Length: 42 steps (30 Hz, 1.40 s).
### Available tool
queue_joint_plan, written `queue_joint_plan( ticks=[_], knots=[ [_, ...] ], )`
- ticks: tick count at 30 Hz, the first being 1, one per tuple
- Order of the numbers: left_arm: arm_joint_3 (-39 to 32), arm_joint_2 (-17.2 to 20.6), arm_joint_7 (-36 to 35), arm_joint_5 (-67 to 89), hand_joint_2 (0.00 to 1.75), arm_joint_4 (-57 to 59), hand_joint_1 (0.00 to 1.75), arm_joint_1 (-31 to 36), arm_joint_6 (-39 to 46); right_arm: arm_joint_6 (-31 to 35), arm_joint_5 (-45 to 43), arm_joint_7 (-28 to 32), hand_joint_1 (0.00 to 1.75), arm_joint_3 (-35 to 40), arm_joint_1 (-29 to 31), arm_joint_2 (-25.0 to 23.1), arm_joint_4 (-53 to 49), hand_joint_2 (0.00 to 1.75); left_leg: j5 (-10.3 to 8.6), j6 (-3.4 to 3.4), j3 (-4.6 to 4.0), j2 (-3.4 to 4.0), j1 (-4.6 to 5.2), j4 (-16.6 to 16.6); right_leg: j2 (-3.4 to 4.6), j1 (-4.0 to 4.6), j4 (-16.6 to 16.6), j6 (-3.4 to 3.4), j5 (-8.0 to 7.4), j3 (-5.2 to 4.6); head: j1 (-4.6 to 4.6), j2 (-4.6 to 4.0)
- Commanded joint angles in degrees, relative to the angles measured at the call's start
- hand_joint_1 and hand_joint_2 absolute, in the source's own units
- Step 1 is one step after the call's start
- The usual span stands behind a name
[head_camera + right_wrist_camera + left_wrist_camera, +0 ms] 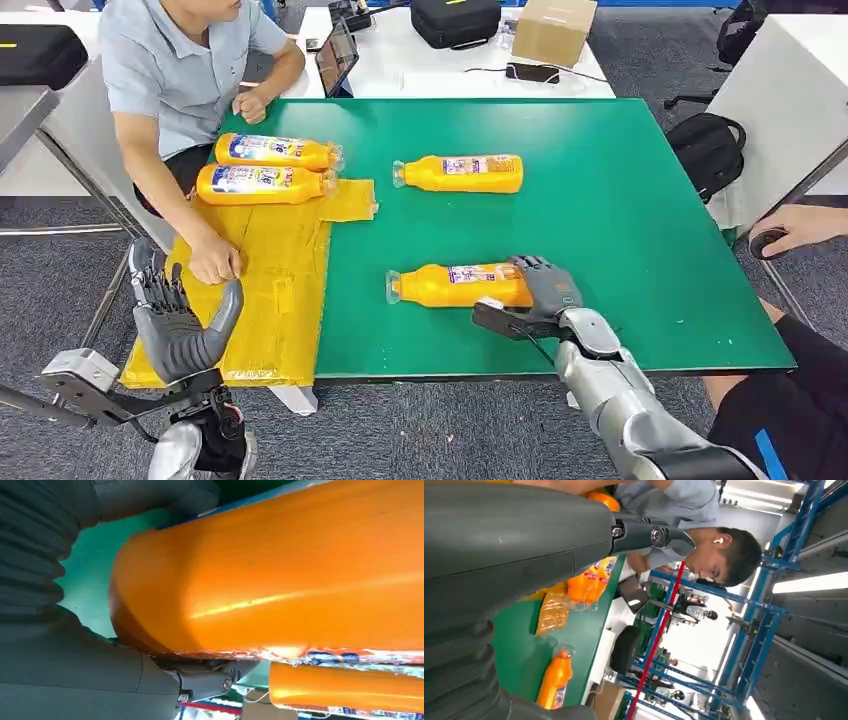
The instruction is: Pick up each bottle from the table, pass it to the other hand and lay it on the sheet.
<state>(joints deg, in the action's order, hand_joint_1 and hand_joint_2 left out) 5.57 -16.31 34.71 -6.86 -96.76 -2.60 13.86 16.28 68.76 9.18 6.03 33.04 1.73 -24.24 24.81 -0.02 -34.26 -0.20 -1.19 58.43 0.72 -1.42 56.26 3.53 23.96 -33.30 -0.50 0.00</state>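
Two bottles (268, 168) on sheet (270, 300); R hand (540, 295) clasps near bottle (460, 285); L hand (180, 320) spread, empty.

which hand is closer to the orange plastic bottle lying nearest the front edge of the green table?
Right. The right hand is wrapped around the base of that orange plastic bottle. The left hand is raised, empty, off the table's left edge beside the yellow sheet.

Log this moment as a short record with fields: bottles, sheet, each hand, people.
bottles on sheet: two orange bottles lying side by side at the far end of the yellow sheet
bottles on table: far bottle and near bottle, both lying on the green table
right hand: fingers around the near bottle's base, bottle still on the table
left hand: raised beside the sheet, fingers apart, holding nothing
people: seated person's hand resting on the sheet; another person's hand at the right
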Motion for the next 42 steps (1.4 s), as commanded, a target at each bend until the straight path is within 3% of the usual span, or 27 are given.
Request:
queue_joint_plan(
  ticks=[1,9,13,15,20,22,25,28,31,32,35,42],
  knots=[
    [-0.6,1.6,0.6,-0.7,1.75,4.9,0.0,2.7,-0.5,-4.0,-5.1,5.4,1.75,-3.9,-3.3,0.2,5.8,1.75,-0.11,0.05,0.0,-0.28,-0.05,-0.2,-0.35,0.09,-0.2,-0.18,-0.03,0.12,-0.02,0.0],
    [0.3,2.0,1.1,-0.9,1.75,5.9,0.0,3.5,-0.8,-1.9,-10.4,10.5,1.75,-6.4,-3.7,-0.5,4.7,1.75,-0.06,0.04,0.06,-0.19,-0.06,-0.2,-0.28,0.1,-0.2,-0.19,-0.02,0.68,0.0,0.0],
    [1.3,2.5,2.9,3.2,1.75,7.3,0.0,4.0,2.6,0.3,-22.1,21.3,1.75,-13.4,-4.5,-3.0,1.5,1.75,-0.03,0.02,0.02,-0.11,-0.05,-0.1,-0.14,0.07,-0.1,-0.11,-0.02,0.58,0.0,0.0],
    [1.8,2.7,2.9,5.9,1.75,8.7,0.0,4.3,4.9,0.7,-23.8,22.7,1.75,-14.0,-4.6,-3.7,0.4,1.75,-0.04,0.03,-0.04,-0.06,-0.03,-0.1,-0.09,0.07,-0.1,-0.12,-0.04,0.53,-0.02,0.0],
    [4.2,4.1,-0.9,12.1,1.75,12.6,0.0,5.0,7.4,2.9,-27.8,25.8,1.75,-15.5,-5.3,-4.6,-2.4,1.75,-0.06,0.04,-0.12,-0.03,-0.03,-0.1,-0.08,0.07,-0.1,-0.17,-0.07,0.46,0.0,0.0],
    [8.3,5.3,-5.4,11.2,1.75,17.1,0.0,2.8,0.7,2.4,-35.5,30.8,1.75,-17.6,-7.4,-6.3,-8.9,1.75,-0.07,0.04,-0.23,-0.03,0.02,-0.2,-0.07,0.02,-0.1,-0.14,-0.05,0.37,0.04,0.0],
    [10.5,5.5,-5.4,13.9,1.75,16.1,0.0,1.2,-1.8,1.7,-48.2,30.8,1.75,-13.6,-12.0,-7.5,-22.0,1.75,-0.01,0.07,-0.56,0.04,0.01,-0.1,-0.02,0.04,0.0,-0.17,-0.02,0.11,0.0,0.0],
    [13.0,6.2,-5.3,14.0,1.75,15.6,0.0,0.1,-6.1,1.9,-54.9,30.8,1.75,-11.0,-14.1,-8.5,-29.8,1.75,-0.02,0.09,-0.74,-0.1,0.05,-0.1,-0.12,-0.01,0.1,-0.11,0.04,0.01,0.0,0.0],
    [13.1,6.0,-5.3,14.0,1.75,15.6,0.0,-0.2,-6.0,2.0,-54.8,30.8,1.75,-11.0,-14.1,-8.7,-29.7,1.75,-0.03,0.09,-0.95,-0.17,0.01,0.0,-0.17,0.02,0.0,-0.08,0.01,-0.15,0.0,0.0],
    [14.7,6.5,-7.4,12.6,1.75,16.4,0.0,-0.1,-10.2,1.3,-56.9,30.8,1.75,-10.4,-14.8,-9.1,-32.6,1.75,0.03,0.11,-0.82,-0.1,0.02,-0.1,-0.13,0.03,0.0,-0.17,0.06,-0.06,0.0,0.0],
    [18.4,6.8,-6.3,15.3,1.75,17.9,0.0,-0.5,-11.5,0.6,-58.2,30.8,1.75,-8.6,-15.7,-10.1,-35.7,1.75,-0.04,0.07,-1.02,-0.12,0.02,-0.1,-0.16,0.02,0.0,-0.11,0.0,-0.3,0.02,0.0],
    [19.6,7.0,-4.5,13.9,1.75,16.8,0.0,-0.6,-13.6,-2.1,-56.4,30.8,1.75,-5.8,-14.5,-10.5,-31.2,1.75,-0.03,0.11,-1.01,-0.15,0.0,-0.1,-0.18,0.03,0.0,-0.1,0.01,-0.27,0.0,0.0]
  ],
)
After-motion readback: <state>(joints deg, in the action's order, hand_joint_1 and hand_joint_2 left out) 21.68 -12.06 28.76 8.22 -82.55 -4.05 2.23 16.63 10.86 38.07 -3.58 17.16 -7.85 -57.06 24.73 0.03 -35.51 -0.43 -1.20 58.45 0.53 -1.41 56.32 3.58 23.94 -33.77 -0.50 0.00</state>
